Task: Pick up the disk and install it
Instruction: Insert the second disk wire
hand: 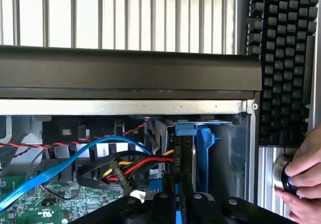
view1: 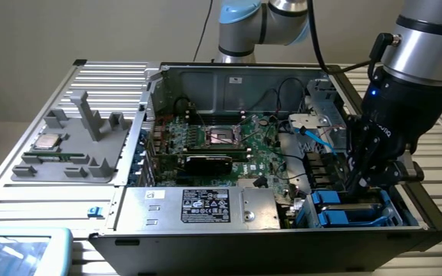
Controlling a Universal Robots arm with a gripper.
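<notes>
The black gripper (view1: 370, 178) is empty above the silver-grey blue-railed disk (hand: 181, 184), which stands in the blue-lined drive bay (view1: 351, 210); seating needs straight alignment.

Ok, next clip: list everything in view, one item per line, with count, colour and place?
computer case: one, black, open, centre of the slatted table
motherboard: one, green, inside the case
power supply: one, grey with black label, case front
disk: one, blue rails, standing in the drive bay under the hand
fixture tray: one, grey, the exterior view's left
CPU chip: one, silver, on the tray
keyboard: one, black, beside the case
person's hand: one, on a knob
hand: one, black, shut, at the bay
</notes>
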